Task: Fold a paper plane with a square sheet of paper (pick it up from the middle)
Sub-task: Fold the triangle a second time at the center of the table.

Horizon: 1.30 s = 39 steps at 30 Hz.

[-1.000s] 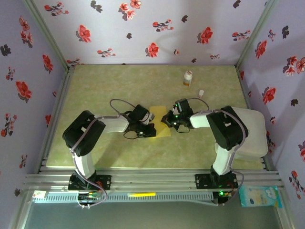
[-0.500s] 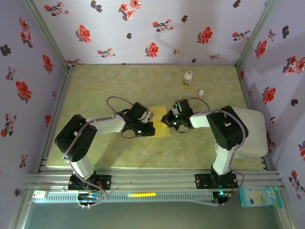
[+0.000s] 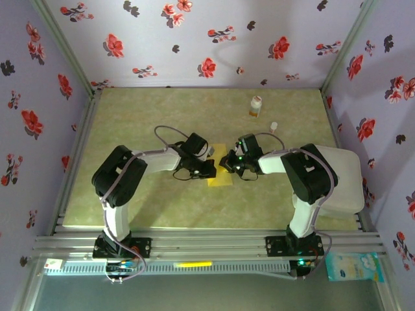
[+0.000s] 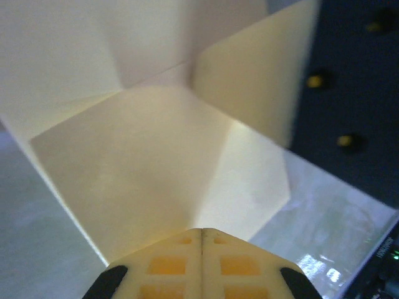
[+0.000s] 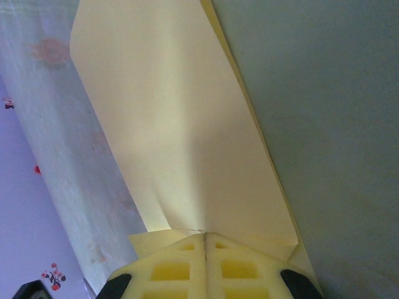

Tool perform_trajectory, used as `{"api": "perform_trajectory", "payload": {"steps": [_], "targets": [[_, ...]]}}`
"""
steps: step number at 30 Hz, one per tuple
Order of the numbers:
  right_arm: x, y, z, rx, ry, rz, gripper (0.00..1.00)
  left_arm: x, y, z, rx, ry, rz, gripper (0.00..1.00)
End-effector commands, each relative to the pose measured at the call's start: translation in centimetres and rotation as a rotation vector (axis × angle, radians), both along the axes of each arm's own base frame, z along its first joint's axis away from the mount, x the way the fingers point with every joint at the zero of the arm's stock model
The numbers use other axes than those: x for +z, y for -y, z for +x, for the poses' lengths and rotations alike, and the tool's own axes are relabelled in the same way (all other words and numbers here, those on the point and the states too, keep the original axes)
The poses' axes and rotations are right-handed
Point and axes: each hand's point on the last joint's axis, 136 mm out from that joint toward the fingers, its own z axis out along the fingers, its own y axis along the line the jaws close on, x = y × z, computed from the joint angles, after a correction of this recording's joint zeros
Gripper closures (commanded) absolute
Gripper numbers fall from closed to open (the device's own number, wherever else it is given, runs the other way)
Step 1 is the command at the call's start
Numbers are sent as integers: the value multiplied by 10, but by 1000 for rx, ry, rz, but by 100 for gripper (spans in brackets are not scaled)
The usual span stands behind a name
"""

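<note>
The square sheet of paper (image 3: 219,178) is mustard yellow, creased, and bunched into a narrow shape at mid-table between my two grippers. My left gripper (image 3: 209,170) is shut on its left edge. In the left wrist view the fingertips (image 4: 202,232) meet where the paper's (image 4: 143,162) folds converge, and one flap stands up in front of the dark right arm (image 4: 355,93). My right gripper (image 3: 227,163) is shut on the right edge. In the right wrist view its jaws (image 5: 204,234) pinch a long flat panel of the paper (image 5: 181,124).
A small white-and-orange bottle (image 3: 256,105) stands at the back right, with a small white cap (image 3: 273,126) lying nearer. A white pad (image 3: 343,181) lies at the table's right edge. Floral walls close in three sides; a metal rail (image 3: 207,245) runs along the front.
My left gripper has moved right toward the right gripper, its elbow swinging, and the paper between them has narrowed and buckled up. The right arm has stayed still.
</note>
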Motion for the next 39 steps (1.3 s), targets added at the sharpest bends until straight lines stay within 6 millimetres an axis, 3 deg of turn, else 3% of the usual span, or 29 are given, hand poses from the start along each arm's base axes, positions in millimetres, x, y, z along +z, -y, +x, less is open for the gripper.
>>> {"api": "perform_trajectory", "payload": {"steps": [1, 5, 9, 12, 19, 22, 28, 39], "targets": [[-39, 23, -22, -35, -128, -128, 100, -25, -19, -10, -8, -31, 87, 100], [-18, 18, -16, -19, -98, -109, 100, -37, -32, -19, 15, -64, 132, 100], [14, 21, -10, 1, -16, -153, 97, -40, -34, -24, 28, -74, 126, 100], [26, 13, -12, 32, 18, -113, 98, -40, -34, -23, 26, -73, 128, 100], [8, -17, -30, 103, -34, -8, 100, -39, -33, -20, 29, -66, 128, 100], [-3, -21, -33, 103, -55, 5, 100, -38, -33, -21, 27, -63, 126, 100], [-26, 2, -33, 60, -84, -95, 100, -41, -35, -23, 25, -73, 134, 100], [-18, 29, 4, -60, -32, -63, 100, -45, -37, -25, 20, -76, 143, 100]]}}
